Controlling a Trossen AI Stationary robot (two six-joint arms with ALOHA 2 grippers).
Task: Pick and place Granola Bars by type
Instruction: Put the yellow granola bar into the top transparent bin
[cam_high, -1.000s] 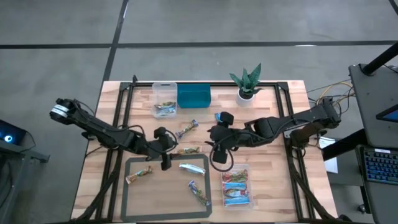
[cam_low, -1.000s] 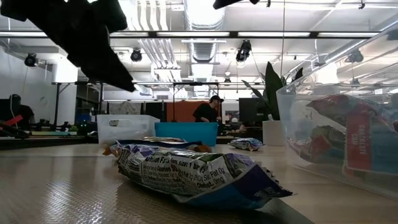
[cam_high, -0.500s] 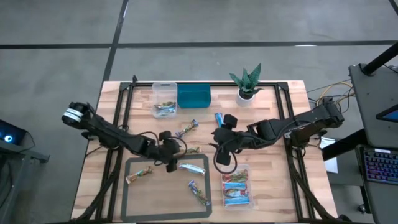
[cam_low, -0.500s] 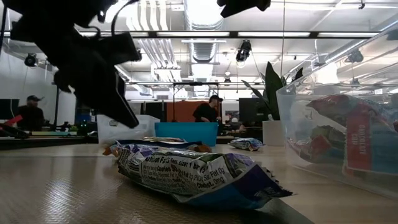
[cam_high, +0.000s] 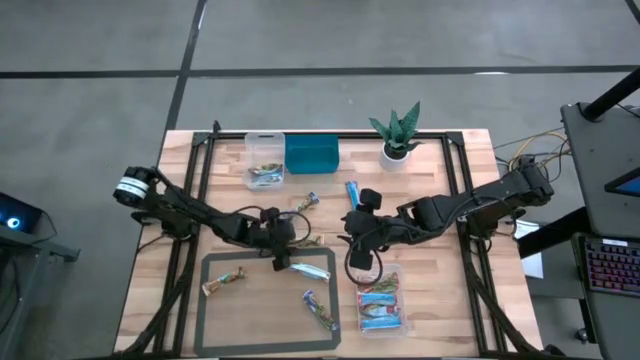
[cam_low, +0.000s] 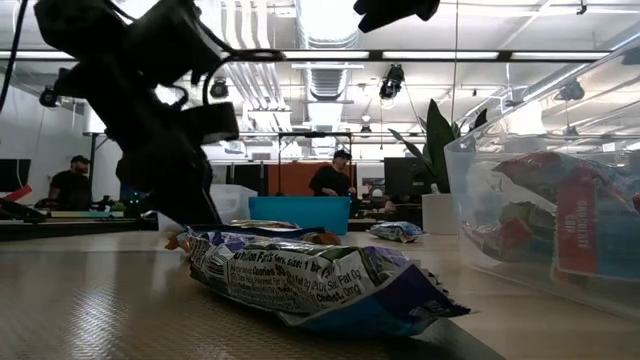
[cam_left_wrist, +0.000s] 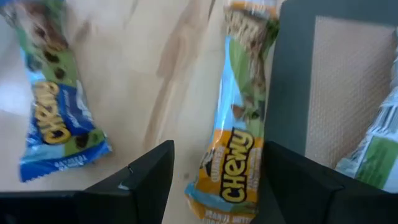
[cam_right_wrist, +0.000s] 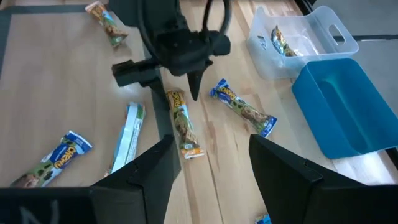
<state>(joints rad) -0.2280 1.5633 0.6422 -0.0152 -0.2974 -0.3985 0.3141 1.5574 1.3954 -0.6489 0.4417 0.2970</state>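
Granola bars lie scattered across the wooden desk (cam_high: 150, 300), and on the left side the left end effector (cam_high: 283, 258) hangs low over one of them: a green-and-orange wrapped "Chewy" bar (cam_left_wrist: 239, 146) lying along the outer edge of the dark-framed mat (cam_high: 210, 325). Its dark fingers (cam_left_wrist: 152, 177) stand wide, one on each side of the wrapper, nothing gripped yet. That straddle looks like the set-up for a pinch across the bar's narrow width.

A second ago this arm sat higher, over the mat's upper edge; it has come down to this bar.

Just beside it, a blue-ended bar (cam_left_wrist: 53, 118) lies loose on the wood, and a silvery-white bar (cam_high: 308, 269) rests inside the mat.

Moving right: the right end effector (cam_high: 352, 232) hovers mid-desk, fingers (cam_right_wrist: 149, 177) parted and empty, waiting. It has drifted slightly down toward the clear plastic tub (cam_high: 381, 304) at the front, which holds red-and-blue bars, evidently one sorted type. At the back, another clear tub (cam_high: 264, 160) holds two bars beside the teal bin (cam_high: 311, 155).
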